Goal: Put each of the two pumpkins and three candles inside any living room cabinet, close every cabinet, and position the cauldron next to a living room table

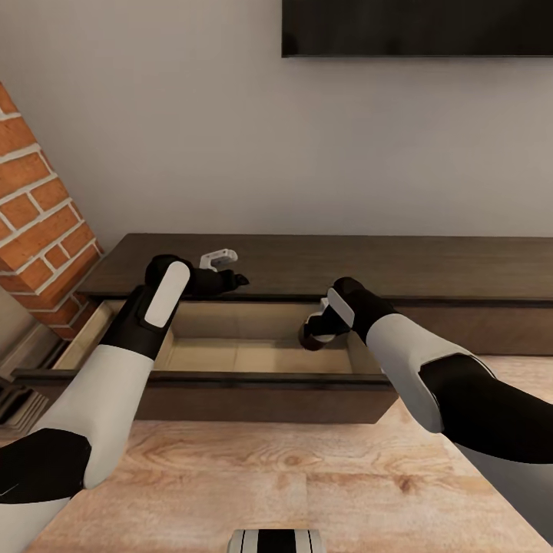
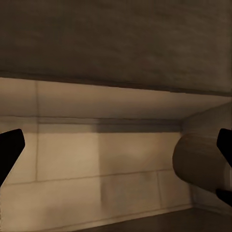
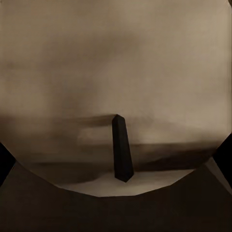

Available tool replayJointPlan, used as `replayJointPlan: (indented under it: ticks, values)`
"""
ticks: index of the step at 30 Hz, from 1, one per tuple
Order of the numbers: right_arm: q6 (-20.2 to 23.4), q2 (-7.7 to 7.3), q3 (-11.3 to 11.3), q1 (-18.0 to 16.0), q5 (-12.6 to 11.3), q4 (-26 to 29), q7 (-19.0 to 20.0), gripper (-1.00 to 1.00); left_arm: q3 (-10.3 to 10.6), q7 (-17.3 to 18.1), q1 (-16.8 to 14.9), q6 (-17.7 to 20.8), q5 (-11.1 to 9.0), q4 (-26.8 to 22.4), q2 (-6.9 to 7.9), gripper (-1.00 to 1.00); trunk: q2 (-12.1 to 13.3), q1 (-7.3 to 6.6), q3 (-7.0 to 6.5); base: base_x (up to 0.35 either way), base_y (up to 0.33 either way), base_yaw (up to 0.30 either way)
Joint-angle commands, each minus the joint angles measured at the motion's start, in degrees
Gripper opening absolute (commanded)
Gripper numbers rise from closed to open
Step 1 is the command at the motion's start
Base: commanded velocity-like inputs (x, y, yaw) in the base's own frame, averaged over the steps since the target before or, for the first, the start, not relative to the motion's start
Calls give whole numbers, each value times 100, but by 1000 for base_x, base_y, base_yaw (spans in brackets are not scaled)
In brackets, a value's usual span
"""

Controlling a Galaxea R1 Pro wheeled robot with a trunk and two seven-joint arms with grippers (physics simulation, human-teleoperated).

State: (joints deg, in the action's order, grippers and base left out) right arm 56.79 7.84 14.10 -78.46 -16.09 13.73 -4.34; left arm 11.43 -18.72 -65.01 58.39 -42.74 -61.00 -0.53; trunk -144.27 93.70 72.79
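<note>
The dark-brown cabinet runs along the wall, and its left drawer is pulled out, showing a pale wood interior. My right gripper reaches down into the drawer's right end and is shut on a tan candle. In the right wrist view the candle's flat top and black wick sit very close between the fingers. The left wrist view shows the same candle by the drawer's side wall. My left gripper hovers open over the drawer's back edge, holding nothing.
A small white part of my left gripper shows against the cabinet top. A brick column stands at the left and a dark TV screen hangs on the wall above. Wood floor lies in front of the drawer.
</note>
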Motion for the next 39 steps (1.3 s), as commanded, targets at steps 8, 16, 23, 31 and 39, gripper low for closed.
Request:
replayJointPlan:
  ticks: [8, 16, 23, 31, 39]
  values:
    - [15, -1, 32, 7, -97, -156, -49, -100, 112, -95, -3, -4, -59, 18, -133, 100, -3, 2, 50, 5, 0, 28]
    - [-21, -1, 32, 12, -121, -190, -49, -100, 114, -90, -3, 13, -61, -7, -163, 100, -14, 22, 297, 0, 0, 33]
    - [-421, -1, 32, 28, -115, -195, -40, -100, 114, -88, -3, 21, -67, -16, -167, 100, -23, 40, 513, 0, 0, 1]
    - [-1060, 77, 39, 34, -113, -360, -30, -100, 105, -80, -5, 24, -67, -18, -159, 100, -27, 48, 590, 0, 0, 0]
    - [-1099, 95, 41, 35, -120, -422, -31, -100, 105, -79, -5, 24, -67, -18, -152, 100, -27, 48, 590, 0, 0, 0]
